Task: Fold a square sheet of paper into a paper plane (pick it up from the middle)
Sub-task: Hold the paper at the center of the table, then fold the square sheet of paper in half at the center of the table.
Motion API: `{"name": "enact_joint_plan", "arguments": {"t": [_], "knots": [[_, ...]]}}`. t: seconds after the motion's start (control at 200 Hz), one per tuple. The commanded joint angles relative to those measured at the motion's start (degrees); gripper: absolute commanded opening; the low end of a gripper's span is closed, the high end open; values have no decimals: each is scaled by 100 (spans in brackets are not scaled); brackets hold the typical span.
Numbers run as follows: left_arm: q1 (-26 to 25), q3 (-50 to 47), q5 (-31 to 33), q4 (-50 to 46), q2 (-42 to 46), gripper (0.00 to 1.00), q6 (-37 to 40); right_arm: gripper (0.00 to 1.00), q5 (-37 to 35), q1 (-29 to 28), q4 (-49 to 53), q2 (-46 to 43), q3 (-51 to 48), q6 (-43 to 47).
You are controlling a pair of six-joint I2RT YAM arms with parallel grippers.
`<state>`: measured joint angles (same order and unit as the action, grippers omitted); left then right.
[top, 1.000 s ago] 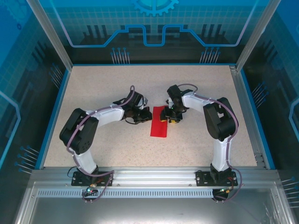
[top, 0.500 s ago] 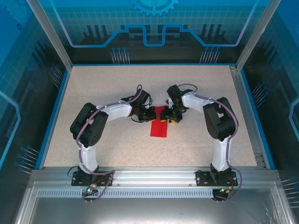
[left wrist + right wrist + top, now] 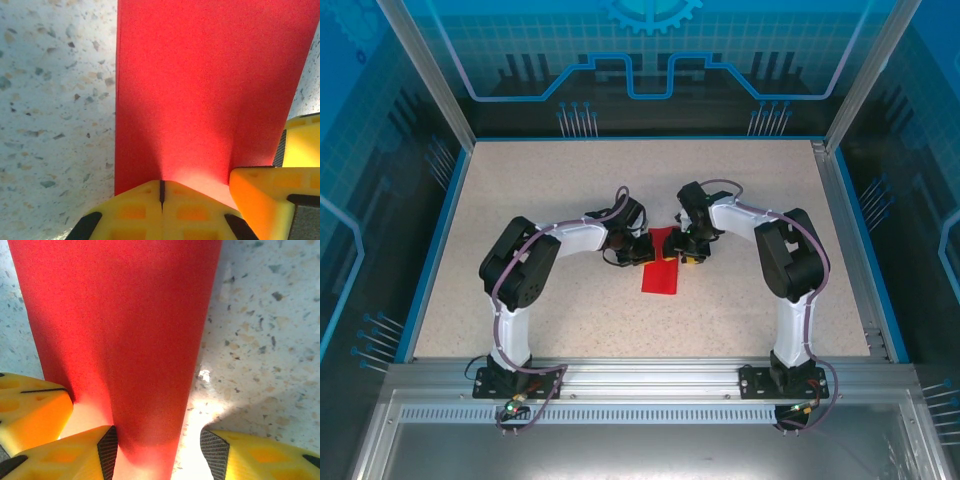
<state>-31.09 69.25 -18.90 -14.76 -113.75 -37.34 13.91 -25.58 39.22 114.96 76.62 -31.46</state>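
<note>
The left arm [image 3: 520, 280] is bending at a raised elbow and reaching inward to the right, while the right arm [image 3: 785, 255] is mirroring it, elbow out and forearm stretching left. The left gripper [image 3: 642, 250] is pointing right, its yellow fingers [image 3: 135, 210] pressing tightly together with only a thin seam between them. The right gripper [image 3: 687, 250] is tilting downward with its jaws standing partly apart, its dark ribbed pads [image 3: 107, 447] facing each other. The two grippers are sitting just beside one another.
</note>
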Motion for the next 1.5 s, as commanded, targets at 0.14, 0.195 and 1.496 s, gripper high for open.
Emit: {"name": "enact_joint_plan", "arguments": {"t": [0.14, 0.195, 1.496], "knots": [[-87, 44, 98, -101, -249, 0, 33, 55, -807, 8, 239, 510, -205, -17], [-89, -18, 110, -64, -276, 0, 21, 56, -795, 3, 246, 493, -176, -21], [-98, -293, 351, -123, -296, 0, 191, 2, 1802, 373, -3952, -1185, -2462, -988]]}}
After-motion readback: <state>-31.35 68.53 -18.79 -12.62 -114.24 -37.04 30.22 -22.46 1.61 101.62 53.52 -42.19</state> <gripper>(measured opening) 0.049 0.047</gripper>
